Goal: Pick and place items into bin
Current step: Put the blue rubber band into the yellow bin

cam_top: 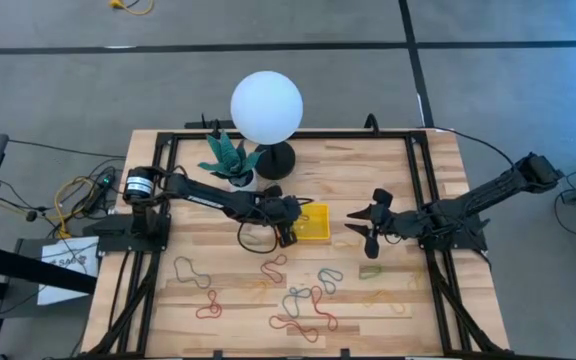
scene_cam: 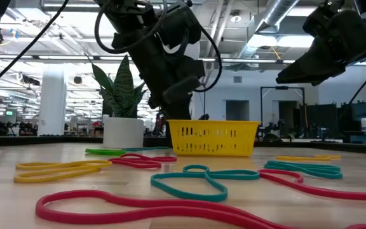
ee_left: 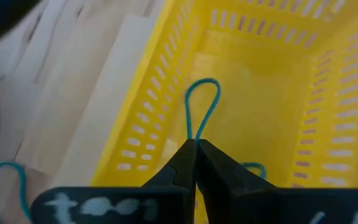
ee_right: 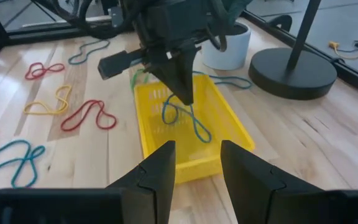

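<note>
The yellow bin (cam_top: 315,224) sits mid-table; it also shows as the bin (scene_cam: 213,138) in the low view. My left gripper (ee_left: 195,147) hovers over the bin's left part, shut on a teal rubber band (ee_left: 202,106). My right gripper (ee_right: 194,163) is open and empty, held above the table right of the bin, as right gripper (cam_top: 368,230) shows from overhead. Several red, yellow, green and orange loops (cam_top: 303,300) lie flat on the near half of the table. My left gripper pinches the teal rubber band between its two fingertips (ee_right: 180,87), coming from above and pointing down into the bin. A narrow loop of the band (ee_left: 202,106) pokes out past the tips. The band hangs slack below the fingers, its lower end (ee_right: 197,132) inside the bin.
A white plant pot (cam_top: 240,177) and a globe lamp (cam_top: 266,105) with a black base (cam_top: 275,160) stand just beyond the bin. Black frame rails (cam_top: 420,190) run along the table's sides. Loose bands (scene_cam: 202,181) lie close to the near edge.
</note>
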You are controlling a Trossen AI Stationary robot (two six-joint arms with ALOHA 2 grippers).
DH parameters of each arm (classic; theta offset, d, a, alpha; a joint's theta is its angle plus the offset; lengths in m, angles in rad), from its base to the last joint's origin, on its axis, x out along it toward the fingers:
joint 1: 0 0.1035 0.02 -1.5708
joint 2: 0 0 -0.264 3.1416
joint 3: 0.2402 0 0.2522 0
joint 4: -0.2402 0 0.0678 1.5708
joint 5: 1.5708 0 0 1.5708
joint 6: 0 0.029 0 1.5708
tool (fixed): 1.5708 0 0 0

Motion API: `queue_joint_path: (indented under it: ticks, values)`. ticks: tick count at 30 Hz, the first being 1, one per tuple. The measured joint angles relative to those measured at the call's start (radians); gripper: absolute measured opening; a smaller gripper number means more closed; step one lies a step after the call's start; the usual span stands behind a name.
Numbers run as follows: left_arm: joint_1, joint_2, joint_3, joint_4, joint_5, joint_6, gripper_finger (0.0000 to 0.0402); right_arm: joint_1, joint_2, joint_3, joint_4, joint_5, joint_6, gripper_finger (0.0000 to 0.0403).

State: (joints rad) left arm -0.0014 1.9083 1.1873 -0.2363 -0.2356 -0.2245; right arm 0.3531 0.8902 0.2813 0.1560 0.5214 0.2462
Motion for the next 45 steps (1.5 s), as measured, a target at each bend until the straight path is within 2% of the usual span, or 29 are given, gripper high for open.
queue_joint_path:
  ticks: [4,12,15,19,21,25,29,32,34,36,41,45]
  values:
    - [0.002,0.0,0.0,-0.003,0.014,0.015,0.0018,0.0,0.0,0.0,0.001,0.0,0.0,0.0122]
    - [0.001,0.0,0.011,-0.016,0.015,0.019,0.0087,0.0,0.0,0.0,0.001,0.0,0.001,0.0122]
    - [0.001,0.0,0.072,-0.079,0.015,0.01,0.0096,0.0,0.0,0.0,0.001,0.0,0.001,0.0122]
    - [-0.003,0.0,0.204,-0.249,0.006,0.011,0.0098,0.0,0.0,0.0,0.001,0.0,0.019,0.0122]
    - [-0.014,-0.002,0.273,-0.349,-0.031,0.011,0.0098,0.0,0.0,0.0,0.001,0.0,0.042,0.0122]
    - [-0.052,-0.041,0.35,-0.567,-0.178,0.013,0.0098,0.0,0.0,0.0,0.001,0.0,0.06,0.0122]
    - [-0.104,-0.127,0.339,-0.737,-0.304,-0.041,0.0098,0.0,0.0,0.0,-0.003,0.0,0.061,0.0122]
    - [-0.138,-0.217,0.274,-0.794,-0.342,-0.117,0.0098,0.0,0.0,0.0,-0.01,0.0,0.06,0.0122]
    - [-0.159,-0.287,0.188,-0.761,-0.357,-0.176,0.0098,0.0,0.0,0.0,-0.01,0.001,0.061,0.0122]
    - [-0.18,-0.364,0.059,-0.652,-0.358,-0.226,0.0098,0.0,0.0,0.0,-0.015,0.0,0.06,0.0122]
    - [-0.218,-0.519,-0.319,-0.205,-0.323,-0.319,0.0098,0.0,0.0,0.0,-0.014,0.001,0.06,0.0122]
    - [-0.212,-0.536,-0.528,0.162,-0.272,-0.354,0.0098,0.0,0.0,0.0,-0.014,0.001,0.06,0.0122]
